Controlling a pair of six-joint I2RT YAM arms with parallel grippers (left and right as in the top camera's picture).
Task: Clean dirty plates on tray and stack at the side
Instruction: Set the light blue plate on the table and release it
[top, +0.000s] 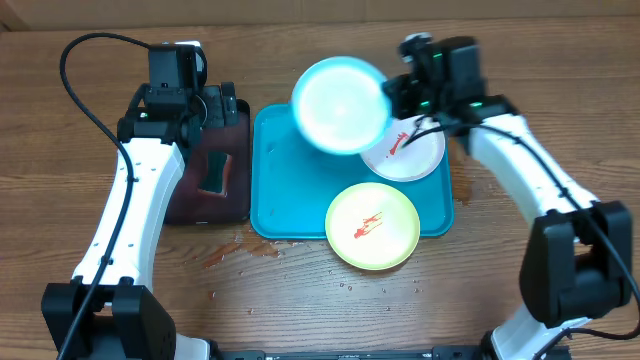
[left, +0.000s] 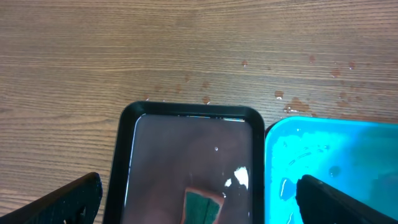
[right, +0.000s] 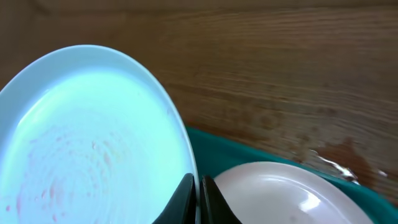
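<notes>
The wooden bench carries the turquoise tray, long side running left to right; beside it the black tray holds reddish liquid and a green pad. Up over the turquoise tray's far edge goes the light blue plate, face upward, rim pinched by the right fingers. The white plate sits in the tray; the green plate overhangs its near rim. The left fingers are spread wide above the black tray.

Overhead: looked straight down on the table from well above, covering the turquoise tray and black tray.
Left wrist: faced down, close over the black tray's end.
Right wrist: sat very near the light blue plate.
Shared with overhead: left wrist, both trays; right wrist, light blue plate and white plate.
</notes>
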